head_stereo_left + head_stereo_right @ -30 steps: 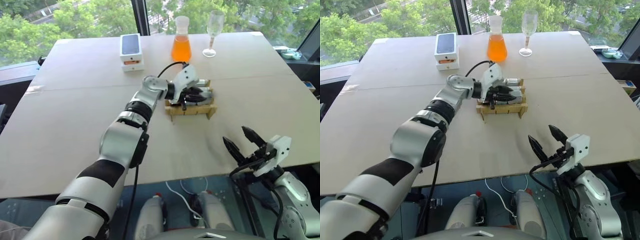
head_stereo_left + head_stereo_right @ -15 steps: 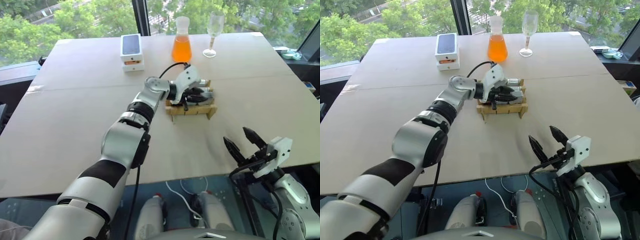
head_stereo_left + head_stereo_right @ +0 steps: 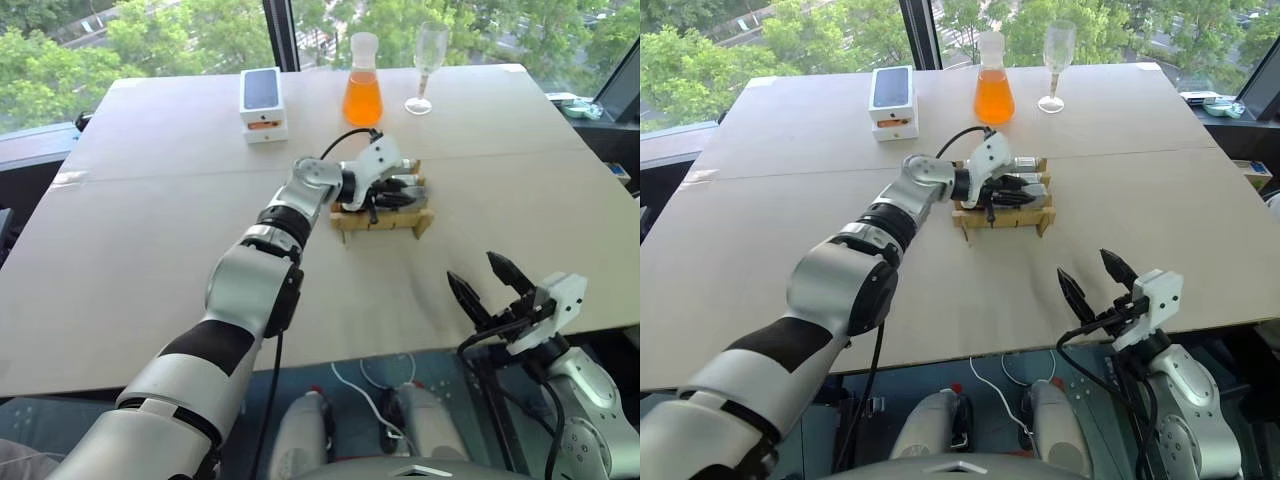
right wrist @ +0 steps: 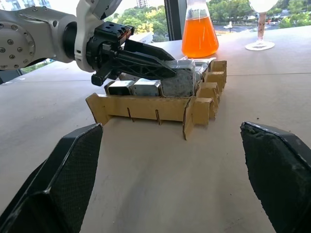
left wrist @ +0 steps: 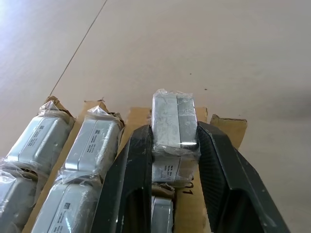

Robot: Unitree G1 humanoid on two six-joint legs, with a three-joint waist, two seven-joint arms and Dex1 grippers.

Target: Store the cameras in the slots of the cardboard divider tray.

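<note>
1. Left gripper (image 5: 174, 145) is clenched on one camera (image 5: 174, 119), its two black fingers (image 5: 131, 174) pressed against the camera's opposite sides.
2. Held camera is wrapped in clear film and stands upright over a corner slot of the cardboard divider tray (image 4: 146, 108), rising above the neighbours; whether its base touches the slot floor cannot be told.
3. Tray sits near the middle of the table (image 3: 150, 250), toward the far side, in front of the flask of orange liquid (image 3: 363, 80).
4. Other wrapped cameras (image 5: 92, 145) lie in the adjacent slots, side by side in rows.
5. Right gripper (image 3: 493, 287) hangs at the near table edge, well apart from the tray, fingers spread wide and holding nothing.
6. Wine glass (image 3: 428, 65) stands just beside the flask; stacked white phone boxes (image 3: 262, 103) sit further left on the far side.
</note>
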